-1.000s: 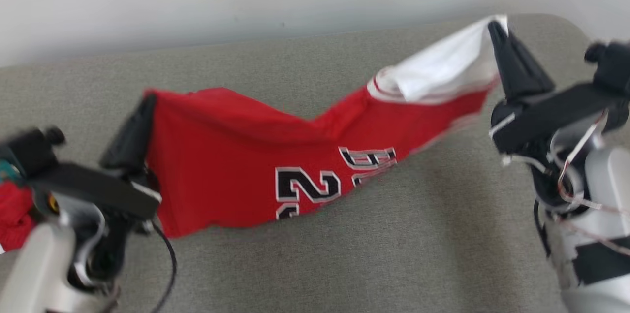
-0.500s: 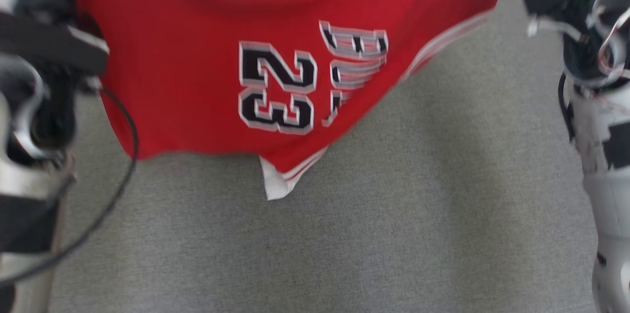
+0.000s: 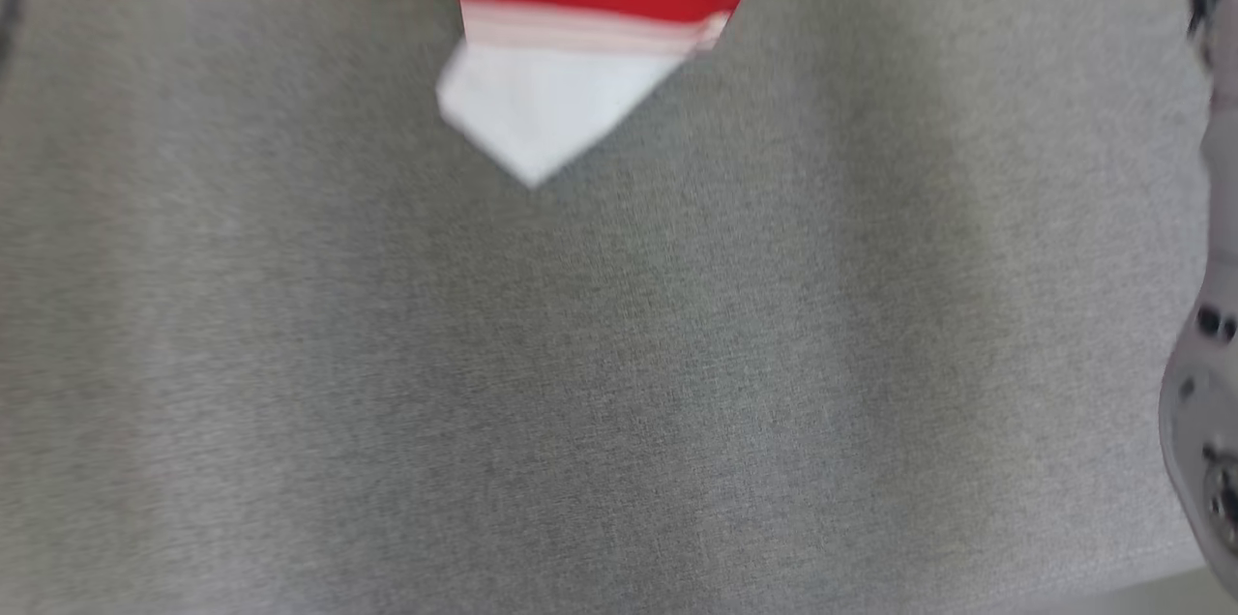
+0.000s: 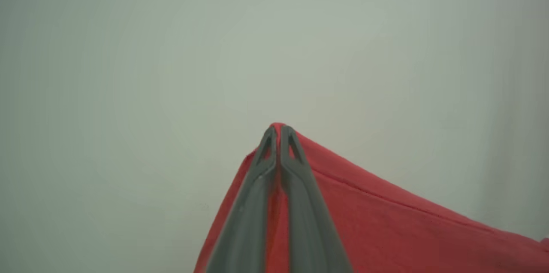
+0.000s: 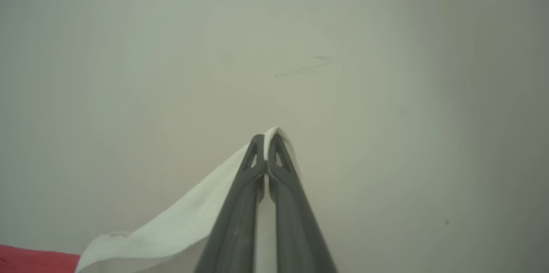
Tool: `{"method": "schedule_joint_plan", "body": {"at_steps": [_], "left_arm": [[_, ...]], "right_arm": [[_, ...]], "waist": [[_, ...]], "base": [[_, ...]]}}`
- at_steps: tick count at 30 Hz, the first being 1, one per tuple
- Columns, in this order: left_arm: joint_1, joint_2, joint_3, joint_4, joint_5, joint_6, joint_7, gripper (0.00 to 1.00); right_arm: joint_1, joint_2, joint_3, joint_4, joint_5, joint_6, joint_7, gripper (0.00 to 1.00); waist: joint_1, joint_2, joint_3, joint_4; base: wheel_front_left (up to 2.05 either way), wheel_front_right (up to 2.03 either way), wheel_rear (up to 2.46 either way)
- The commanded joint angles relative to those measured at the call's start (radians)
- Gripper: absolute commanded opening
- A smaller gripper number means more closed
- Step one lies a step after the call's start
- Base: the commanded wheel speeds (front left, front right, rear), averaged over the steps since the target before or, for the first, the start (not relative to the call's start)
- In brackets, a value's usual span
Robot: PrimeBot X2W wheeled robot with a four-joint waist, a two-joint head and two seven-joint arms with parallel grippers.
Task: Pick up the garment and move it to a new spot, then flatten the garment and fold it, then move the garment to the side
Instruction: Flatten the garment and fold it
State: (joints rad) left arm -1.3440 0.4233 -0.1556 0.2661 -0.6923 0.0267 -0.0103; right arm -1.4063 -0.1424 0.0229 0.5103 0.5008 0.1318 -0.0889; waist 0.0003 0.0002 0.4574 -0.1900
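Your left jaws are clamped on a red corner of the garment point(image 4: 386, 230), and your right jaws on a white corner. The cloth hangs between them in front of the wall point(image 5: 171, 50), with a white-tipped point dangling over the grey table point(image 3: 619, 383). You look to be mid-carry. Hold both grips level and well apart so the top edge is taut. Then lower slowly, landing that point first and laying the rest down without bunching. No lettering or brand can be read; the head view is blurred.
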Motion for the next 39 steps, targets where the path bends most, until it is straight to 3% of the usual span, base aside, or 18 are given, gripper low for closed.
{"method": "schedule_joint_plan", "body": {"at_steps": [1, 8, 14, 18, 24, 31, 39], "left_arm": [[-0.023, 0.003, 0.007, 0.007, 0.011, 0.006, -0.021, 0.0], [-0.146, -0.028, 0.03, 0.036, 0.027, -0.015, -0.165, 0.0], [-0.123, -0.051, 0.042, 0.051, 0.0, -0.065, -0.22, 0.0], [-0.082, -0.067, 0.031, 0.055, -0.009, -0.094, -0.235, 0.0], [-0.001, -0.08, 0.016, 0.045, -0.029, -0.125, -0.243, 0.0], [0.161, -0.049, -0.027, -0.014, -0.072, -0.146, -0.2, 0.0], [0.409, -0.016, -0.07, -0.132, -0.146, -0.149, -0.108, 0.0]], "right_arm": [[-0.024, 0.009, -0.013, 0.01, -0.012, -0.002, -0.025, 0.0], [-0.17, 0.01, -0.065, 0.007, -0.162, -0.002, -0.167, 0.0], [-0.184, 0.006, -0.127, -0.225, -0.255, -0.002, -0.175, 0.0], [-0.129, -0.007, -0.114, -0.259, -0.274, -0.002, -0.175, 0.0], [-0.022, -0.05, -0.042, -0.262, -0.24, -0.002, -0.175, 0.0], [0.153, -0.127, 0.079, -0.273, -0.125, -0.002, -0.14, 0.0], [0.424, -0.174, 0.049, -0.419, -0.022, -0.002, 0.007, 0.0]], "waist": [[-0.0003, -0.0002, 0.073, -0.032], [-0.0003, -0.0002, 0.119, -0.027], [-0.0003, -0.0002, 0.178, -0.005], [-0.0003, -0.0002, 0.208, 0.006], [-0.0003, -0.0002, 0.229, 0.018], [-0.0003, -0.0002, 0.176, 0.035], [-0.0003, -0.0002, 0.061, 0.055]], "base": [[0.0, 0.0, 0.0], [0.0, 0.0, 0.0], [0.0, 0.0, 0.0], [0.0, 0.0, 0.0], [0.0, 0.0, 0.0], [0.0, 0.0, 0.0], [0.0, 0.0, 0.0]]}}
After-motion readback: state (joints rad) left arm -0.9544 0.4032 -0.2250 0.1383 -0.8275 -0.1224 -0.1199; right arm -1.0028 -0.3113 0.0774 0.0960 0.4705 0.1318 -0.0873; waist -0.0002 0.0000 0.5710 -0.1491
